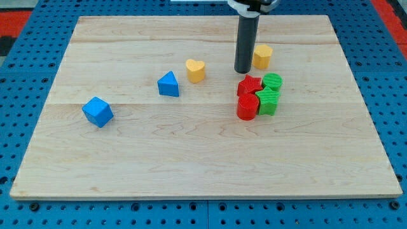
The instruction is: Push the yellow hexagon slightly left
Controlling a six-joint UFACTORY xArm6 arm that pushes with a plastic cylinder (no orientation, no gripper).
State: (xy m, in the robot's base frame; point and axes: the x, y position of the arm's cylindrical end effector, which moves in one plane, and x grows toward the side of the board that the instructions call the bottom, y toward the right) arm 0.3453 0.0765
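The yellow hexagon (262,56) sits on the wooden board (191,152) in the upper right part of the view. My tip (243,70) is just to the left of the hexagon and slightly below it, very close to it or touching its left side. A yellow heart-shaped block (196,70) lies further to the left of the tip.
A tight cluster lies just below the tip: a red star (250,84), a red cylinder (247,107), a green cylinder (273,81) and a green star-like block (268,100). A blue triangle (168,84) and a blue cube (97,112) lie to the left.
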